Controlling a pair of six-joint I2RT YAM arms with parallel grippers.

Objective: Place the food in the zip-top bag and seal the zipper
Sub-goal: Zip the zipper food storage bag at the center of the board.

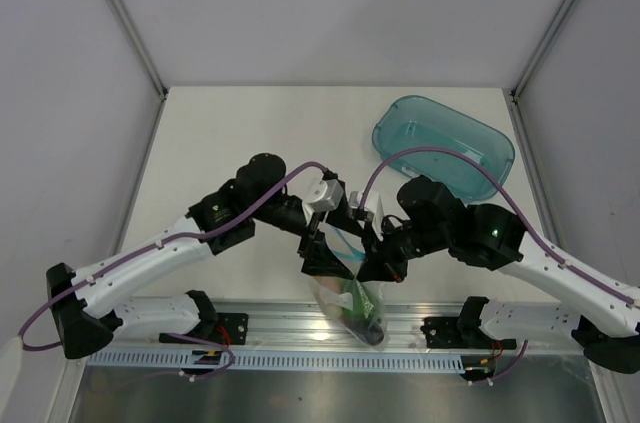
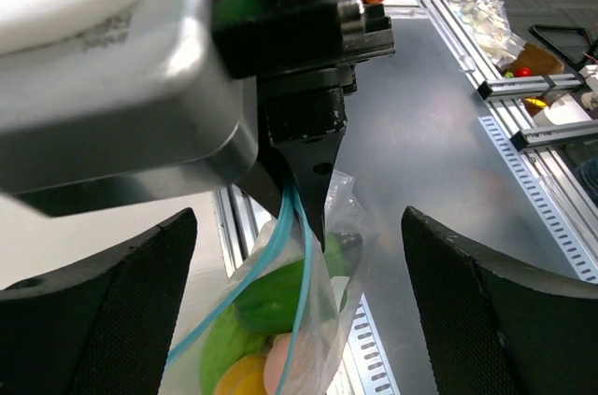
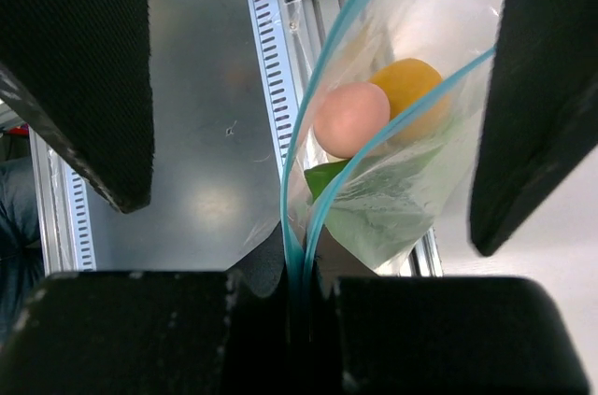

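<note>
The clear zip-top bag [image 1: 355,303] hangs over the table's front rail between both arms. Inside it I see a green pepper [image 2: 271,302], a pink egg-shaped piece [image 3: 350,118], a yellow-orange fruit [image 3: 411,87] and a dark eggplant end [image 2: 342,244]. My right gripper [image 3: 299,288] is shut on one end of the light-blue zipper [image 3: 297,218]. Away from that pinch the two zipper strips spread apart. My left gripper [image 2: 299,227] is open, its fingers [image 2: 112,311] wide on either side of the bag's top, not touching it. The two grippers [image 1: 335,258] meet above the bag.
A translucent teal tub [image 1: 445,143] stands at the back right of the table. The aluminium rail [image 1: 300,328] runs along the near edge below the bag. White walls close in the table on three sides.
</note>
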